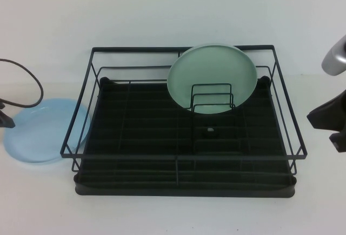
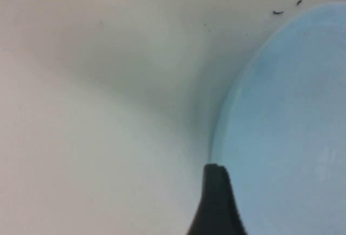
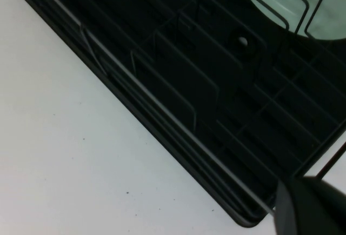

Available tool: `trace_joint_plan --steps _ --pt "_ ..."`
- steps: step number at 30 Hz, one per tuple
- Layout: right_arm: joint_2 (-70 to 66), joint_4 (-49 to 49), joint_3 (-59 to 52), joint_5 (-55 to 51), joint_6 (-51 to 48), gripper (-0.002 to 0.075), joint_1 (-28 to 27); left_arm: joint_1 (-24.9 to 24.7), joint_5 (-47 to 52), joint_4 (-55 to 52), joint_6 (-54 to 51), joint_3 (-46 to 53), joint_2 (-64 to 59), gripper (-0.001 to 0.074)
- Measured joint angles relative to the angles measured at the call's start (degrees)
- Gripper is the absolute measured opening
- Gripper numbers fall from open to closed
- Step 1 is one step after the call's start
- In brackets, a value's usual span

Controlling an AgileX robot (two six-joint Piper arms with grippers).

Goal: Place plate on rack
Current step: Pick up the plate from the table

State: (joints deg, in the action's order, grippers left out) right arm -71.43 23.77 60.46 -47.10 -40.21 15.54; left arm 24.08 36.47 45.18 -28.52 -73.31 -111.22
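Task barely begun, by my read: the round light sky-blue plate with a shallow raised rim (image 1: 43, 131) lies flat on the white table (image 1: 173, 213), just outside the left end of the large rectangular black wire dish rack with black tray base (image 1: 184, 186), its right edge running under the rack's left wire frame. Not lifted, not racked.

Left gripper (image 1: 6, 117) is at the far left edge of the high view, right at the plate's left rim. In the left wrist view one dark fingertip (image 2: 217, 202) sits against the plate edge (image 2: 286, 138); cannot tell if the fingers are apart or closed on it. Right gripper (image 1: 331, 122) hangs off the rack's right end, well apart from the plate, looks parked; fingers not readable either.

Left to do, I'd judge: grasp the rim, lift, tip upright, slot it into the small wire plate holder (image 1: 212, 101).

Counts: one blue plate, one pale mint-green round plate (image 1: 212, 77) standing upright in the holder, one rack, one holder, two grippers, one dark cable (image 1: 27, 84) looping at left.
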Motion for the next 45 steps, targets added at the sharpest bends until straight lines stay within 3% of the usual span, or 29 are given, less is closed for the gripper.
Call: trace_joint_plan --steps 14,16,20,31,38,45 --pt "0.0 0.0 0.0 1.2 0.0 -0.0001 0.0 0.0 -1.9 0.9 -1.6 -0.3 -7.1 0.0468" --pt "0.0 0.0 0.0 1.4 0.0 -0.0001 0.0 0.0 -1.2 0.9 -2.3 -0.3 -7.9 0.0389" --pt "0.0 0.2 0.0 1.8 0.0 -0.0001 0.0 0.0 -0.1 0.8 -7.2 -0.3 -8.6 0.0006" --pt "0.0 1.5 0.0 1.9 -0.1 -0.0001 0.0 0.1 -3.7 -0.4 -7.1 -0.3 -4.1 0.0001" --pt "0.0 1.6 0.0 1.5 -0.1 -0.0001 0.0 0.1 -7.6 -0.4 -7.8 -0.3 7.5 0.0001" --pt "0.0 2.9 2.6 -0.4 -0.2 -0.0001 0.0 0.2 -4.3 0.6 -8.8 -0.3 19.7 0.0001"
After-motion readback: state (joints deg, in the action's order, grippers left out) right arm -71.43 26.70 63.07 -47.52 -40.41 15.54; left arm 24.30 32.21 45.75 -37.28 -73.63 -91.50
